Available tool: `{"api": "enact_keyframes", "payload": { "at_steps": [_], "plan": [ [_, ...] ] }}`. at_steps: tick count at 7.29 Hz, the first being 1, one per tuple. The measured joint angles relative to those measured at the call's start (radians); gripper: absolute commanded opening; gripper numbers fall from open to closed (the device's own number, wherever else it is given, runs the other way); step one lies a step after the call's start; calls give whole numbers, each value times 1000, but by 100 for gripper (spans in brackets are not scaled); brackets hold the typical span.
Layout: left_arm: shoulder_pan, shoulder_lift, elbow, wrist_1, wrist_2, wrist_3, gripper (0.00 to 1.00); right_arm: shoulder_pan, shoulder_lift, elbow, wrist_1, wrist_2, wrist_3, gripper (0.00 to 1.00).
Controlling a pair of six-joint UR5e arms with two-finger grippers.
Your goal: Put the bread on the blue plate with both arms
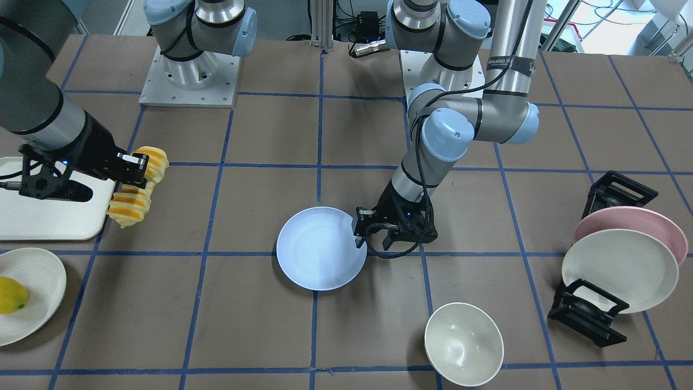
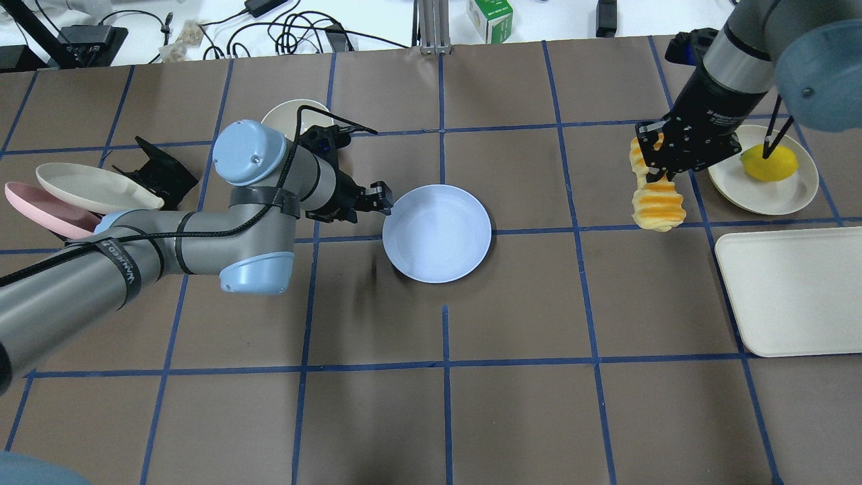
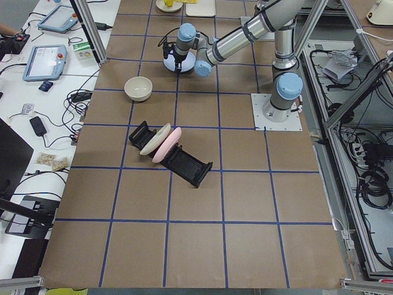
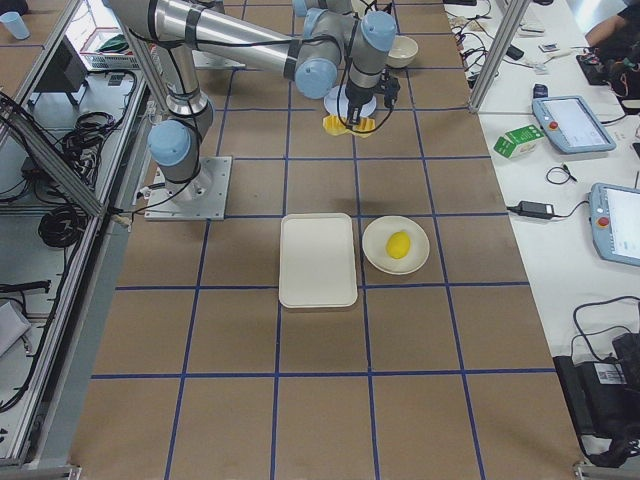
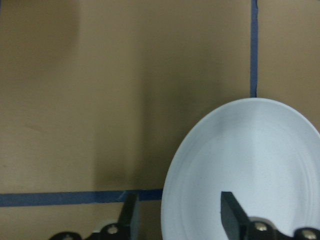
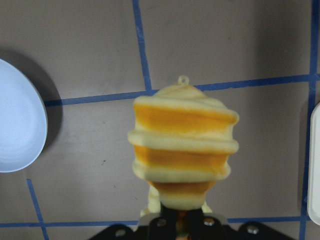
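Overhead exterior: right tool (image 2: 652, 176) clamps 1 bread (image 2: 658, 207); left tool (image 2: 385, 197) spread, straddling 1 blue plate (image 2: 438, 232) rim.

The bread (image 1: 130, 208) is banded orange-yellow and pale cream. The blue plate (image 1: 319, 249) is plain pale lavender-blue. Blue tape grids the brown table (image 1: 260, 325). The racked plates are pink (image 1: 649, 222) and cream-white (image 1: 622, 268).

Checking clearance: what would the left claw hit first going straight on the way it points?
Likely the blue plate: its rim lies between the fingers of the open left claw, table just beneath.
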Motion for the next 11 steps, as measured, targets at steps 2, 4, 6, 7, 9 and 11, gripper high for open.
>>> {"api": "enact_keyframes", "payload": {
  "at_steps": [2, 4, 6, 7, 9, 11],
  "plan": [
    [37, 96, 129, -352, 109, 130, 100, 106, 0, -24, -10, 37, 13, 0],
    [42, 141, 347, -735, 176, 169, 100, 217, 63, -49, -101, 83, 98, 0],
    [38, 188, 455, -918, 226, 170, 100, 326, 152, -52, -231, 94, 236, 0],
    [34, 225, 471, -962, 266, 170, 100, 363, 192, -51, -283, 96, 295, 0],
    [27, 302, 469, -1010, 292, 168, 100, 435, 270, -47, -383, 95, 359, 0],
    [24, 318, 467, -1010, 285, 168, 100, 466, 326, -44, -441, 95, 382, 0]
  ]
}}
